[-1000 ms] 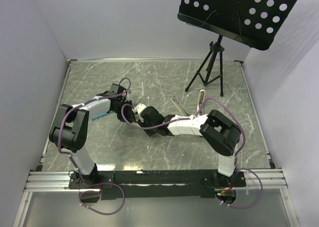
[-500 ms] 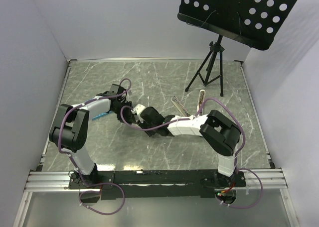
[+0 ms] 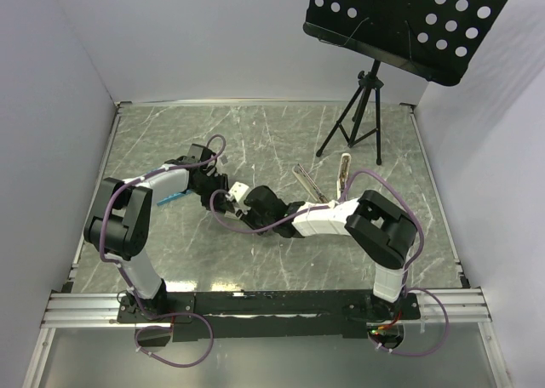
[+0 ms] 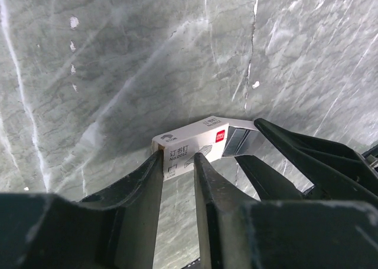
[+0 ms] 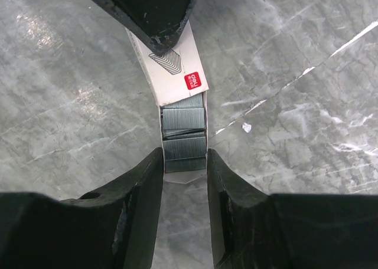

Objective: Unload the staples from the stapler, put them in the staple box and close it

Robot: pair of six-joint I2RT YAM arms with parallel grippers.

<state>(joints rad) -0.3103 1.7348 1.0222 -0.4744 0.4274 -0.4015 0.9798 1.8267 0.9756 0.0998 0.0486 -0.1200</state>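
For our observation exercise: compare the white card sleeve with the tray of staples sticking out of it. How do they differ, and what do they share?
The sleeve is white card with print and a red label; the tray shows grey metal staples. The sleeve is pinched by the left tool, the tray by the right tool. Both lie in one line, the tray partly inside the sleeve.

Soft, even light falls from above. It is bright on the white walls, leaves a pale sheen on the marble table (image 3: 255,133), and puts only faint shadows under my arms. In the wrist views my left gripper (image 4: 177,157) and right gripper (image 5: 183,154) are dark and blurred up close. The small box (image 4: 189,140) is sharp and casts a soft shadow, and the staples (image 5: 184,130) glint dully.
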